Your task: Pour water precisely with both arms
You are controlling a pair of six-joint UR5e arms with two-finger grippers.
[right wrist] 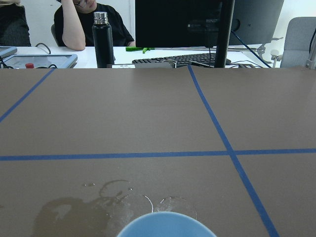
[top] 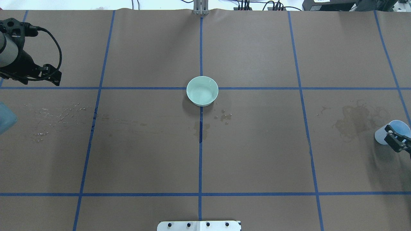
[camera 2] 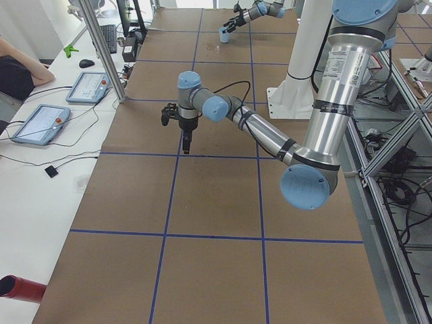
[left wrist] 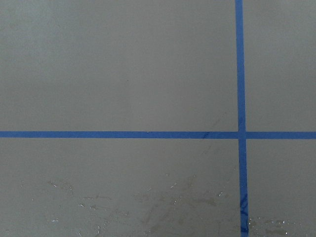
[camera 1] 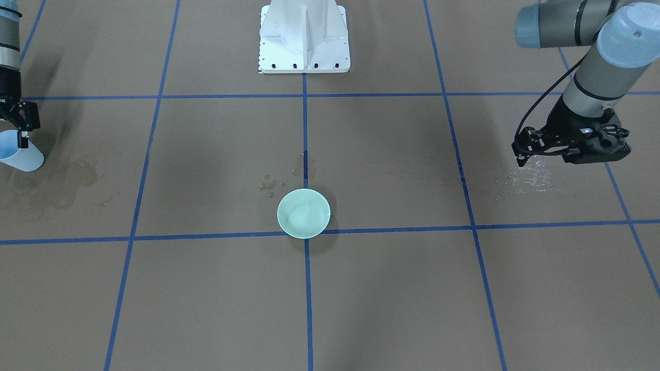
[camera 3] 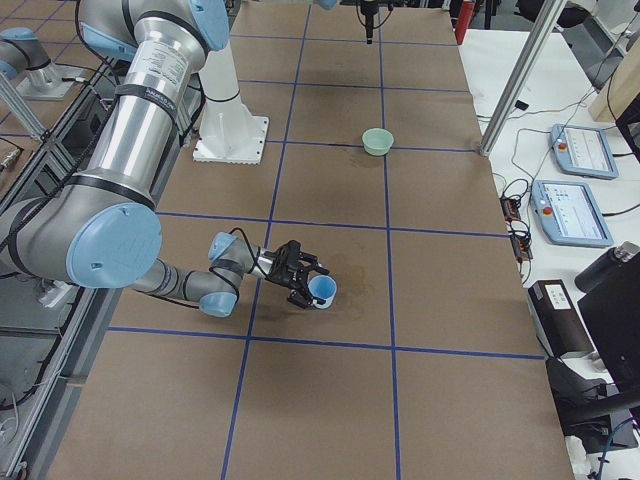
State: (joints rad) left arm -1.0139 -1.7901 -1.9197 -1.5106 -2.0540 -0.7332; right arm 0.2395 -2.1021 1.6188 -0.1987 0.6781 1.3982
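By the white pedestal [top: 199,225], the blue-taped brown counter [top: 257,160] held spilled water [camera 1: 531,172]: glinting beads at left, a damp stain [top: 353,123] at right. The right arm [camera 3: 140,110] had its jaws open at a blue cup [top: 390,130]; the left arm [camera 2: 337,81] hung its jaws wide, empty. Farther off sat a green bowl [top: 203,102]; beyond, a monitor [right wrist: 197,22] and a seated person [right wrist: 84,24].

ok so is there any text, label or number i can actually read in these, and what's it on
None can be read clearly.
Left arm: printed strip along the grey tube, too small to read.
Right claw: white lettering on its body, cut off at the picture's edge and blurred.
Tablets: lit screens, text too small.
White tag by the bottle: blurred.
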